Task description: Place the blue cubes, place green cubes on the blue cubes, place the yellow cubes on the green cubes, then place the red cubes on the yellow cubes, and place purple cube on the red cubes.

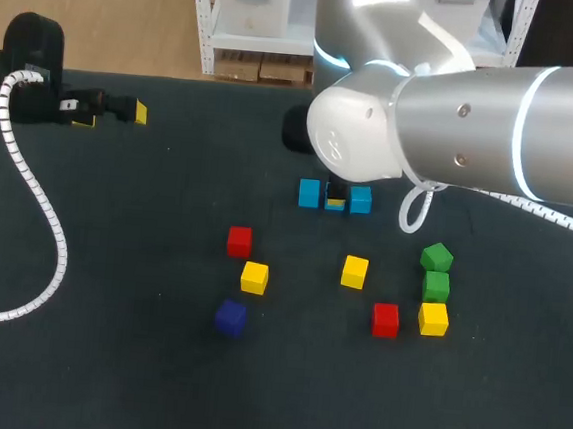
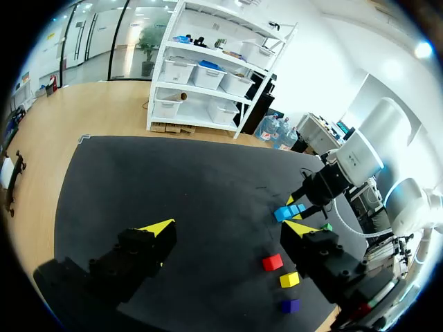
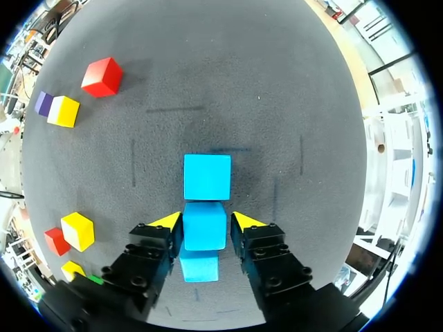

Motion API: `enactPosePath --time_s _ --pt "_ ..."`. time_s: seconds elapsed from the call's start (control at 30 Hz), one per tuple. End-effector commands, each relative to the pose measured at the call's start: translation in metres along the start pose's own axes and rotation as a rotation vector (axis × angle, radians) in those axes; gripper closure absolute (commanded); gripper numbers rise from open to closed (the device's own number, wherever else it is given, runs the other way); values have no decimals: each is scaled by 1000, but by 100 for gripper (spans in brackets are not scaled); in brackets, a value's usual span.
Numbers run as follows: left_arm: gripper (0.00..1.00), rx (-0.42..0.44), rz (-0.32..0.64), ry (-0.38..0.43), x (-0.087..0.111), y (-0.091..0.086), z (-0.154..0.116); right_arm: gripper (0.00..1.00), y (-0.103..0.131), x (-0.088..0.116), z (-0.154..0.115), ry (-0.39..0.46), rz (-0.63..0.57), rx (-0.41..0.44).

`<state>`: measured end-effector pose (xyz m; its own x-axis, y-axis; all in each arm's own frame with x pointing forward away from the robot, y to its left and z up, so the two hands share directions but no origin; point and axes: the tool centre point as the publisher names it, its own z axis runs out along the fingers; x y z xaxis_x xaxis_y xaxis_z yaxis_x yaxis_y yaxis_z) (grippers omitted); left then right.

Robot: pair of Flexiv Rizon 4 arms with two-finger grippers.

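**Right gripper** [image 3: 206,222]: clamped on the middle blue cube [image 3: 205,228], one finger against each side face. This cube sits in the blue row, between the front blue cube [image 3: 207,176] at 12 o'clock, just ahead of the fingertips, and the rear blue cube [image 3: 199,268] at 6 o'clock, under the wrist. The row's long axis runs along the gap between the fingers. In the head view it runs from 9 to 3 o'clock across the table [image 1: 103,359].

**Left gripper** [image 2: 230,227]: released and holding nothing. It sits toward the table's 10 o'clock corner, well apart from every cube.

**Judgement:** the blue layer is nearly set. The green cubes [image 1: 437,286] come next, at 4 o'clock from the right gripper. The right arm is nearer.
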<state>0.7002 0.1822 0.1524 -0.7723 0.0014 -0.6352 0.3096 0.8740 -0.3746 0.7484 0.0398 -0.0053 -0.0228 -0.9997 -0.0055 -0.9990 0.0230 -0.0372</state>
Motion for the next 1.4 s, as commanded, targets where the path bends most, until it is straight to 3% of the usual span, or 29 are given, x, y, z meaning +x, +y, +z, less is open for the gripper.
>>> enactPosePath --time_s 0.03,0.07,0.1,0.33,0.6,0.83,1.33,1.37,1.4 --pt "0 11 2 -6 1 2 0 44 1 0 -1 -3 -1 2" --pt "0 11 2 -6 1 2 0 9 1 0 -2 -5 -3 3" --pt "0 11 2 -6 1 2 0 0 1 0 -3 -8 -9 14" --pt "0 11 2 -6 1 2 0 0 -1 4 -20 -39 3 10" --pt "0 11 2 -6 1 2 0 0 -5 27 -29 -29 -9 1" --pt "0 11 2 -6 1 2 0 0 -11 42 -19 -8 -16 -20" --pt "0 11 2 -6 1 2 0 0 -16 39 -4 -11 -18 -34" --pt "0 11 2 -6 1 2 0 11 -16 39 -4 -11 -18 -34" --pt "0 11 2 -6 1 2 0 40 -17 39 -3 -11 -17 -34"
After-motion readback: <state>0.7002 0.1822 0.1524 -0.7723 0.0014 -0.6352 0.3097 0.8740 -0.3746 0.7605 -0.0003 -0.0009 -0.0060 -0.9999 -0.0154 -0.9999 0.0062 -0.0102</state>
